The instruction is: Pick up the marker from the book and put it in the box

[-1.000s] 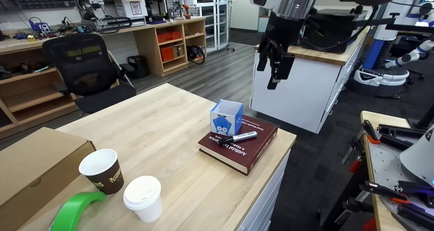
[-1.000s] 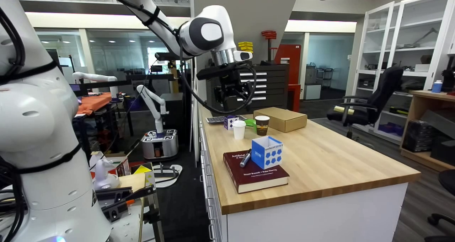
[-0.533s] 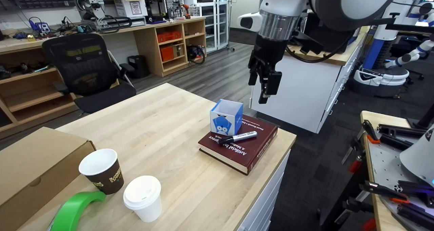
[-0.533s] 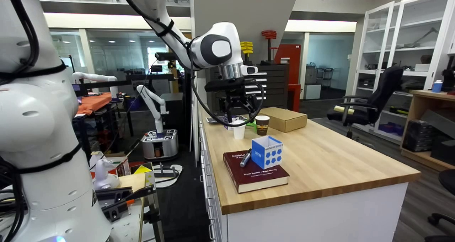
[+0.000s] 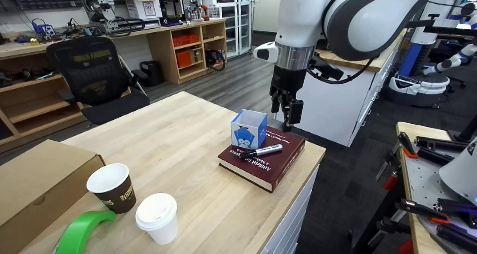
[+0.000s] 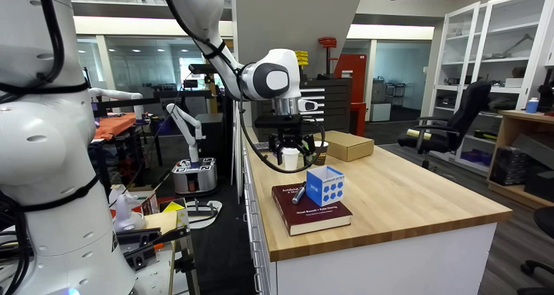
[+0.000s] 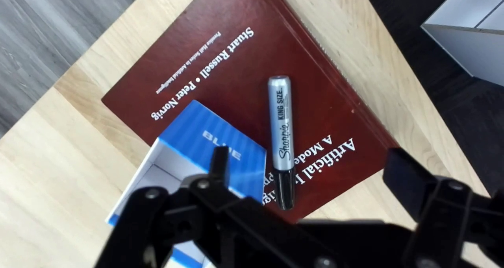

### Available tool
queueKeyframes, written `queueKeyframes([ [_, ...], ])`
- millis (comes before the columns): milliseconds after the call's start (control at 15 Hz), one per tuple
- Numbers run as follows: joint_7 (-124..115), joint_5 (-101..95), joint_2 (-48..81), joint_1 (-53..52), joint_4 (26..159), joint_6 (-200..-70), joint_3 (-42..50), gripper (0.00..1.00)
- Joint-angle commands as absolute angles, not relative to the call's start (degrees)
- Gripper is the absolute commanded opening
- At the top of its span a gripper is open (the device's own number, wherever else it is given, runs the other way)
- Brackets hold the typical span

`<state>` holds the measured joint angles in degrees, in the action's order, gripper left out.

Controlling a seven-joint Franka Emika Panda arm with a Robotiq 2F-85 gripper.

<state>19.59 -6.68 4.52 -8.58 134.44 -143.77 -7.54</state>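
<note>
Your black gripper (image 7: 309, 163) has its jaws standing well apart and has hold of nothing; it hangs above the pale wooden bench (image 6: 398, 195), apart from the silver, black-capped marker (image 7: 280, 122), which lies lower down, flat on the thick maroon hardcover book (image 7: 315, 102); in your wrist view the cap shows between the jaws, nearer the one at picture left; the small, open-topped blue-and-white carton (image 5: 248, 132) stands on the same book just beside the marker; you cannot tell whether they touch. The book lies near a corner of the bench; well apart from it, in an exterior view, you have a plain brown cardboard box (image 5: 41, 179), a dark brown paper cup (image 5: 117, 194), a white lidded cup (image 5: 160, 224) and a curved green strip (image 5: 79, 228); beyond the bench stand a black mesh-backed office chair (image 5: 93, 75) and, in an exterior view, a white-framed glass cabinet (image 6: 497, 59).
</note>
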Motion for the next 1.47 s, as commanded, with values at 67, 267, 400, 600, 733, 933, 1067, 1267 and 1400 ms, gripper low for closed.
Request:
queueKeyframes([
  [67,22.22,-4.85,7.55,-7.50,134.04,-145.29,-8.06,1.00],
  [267,22.63,-4.07,9.22,-7.23,134.06,-145.65,-8.28,1.00],
  [400,22.78,-3.62,9.92,-7.03,134.23,-146.15,-8.48,1.00],
  [600,23.16,-3.16,10.22,-6.81,134.65,-147.53,-8.80,1.00],
  [733,23.36,-3.00,10.08,-6.95,134.66,-148.12,-9.15,1.00],
  [933,24.61,-2.94,9.87,-7.52,134.26,-148.32,-10.42,1.00],
  [1067,25.87,-2.99,9.70,-7.99,133.83,-148.12,-11.71,1.00],
  [1267,27.61,-3.57,9.71,-8.69,132.42,-147.02,-13.62,1.00],
  [1400,28.31,-4.69,9.97,-9.24,131.22,-146.44,-14.28,1.00],
])
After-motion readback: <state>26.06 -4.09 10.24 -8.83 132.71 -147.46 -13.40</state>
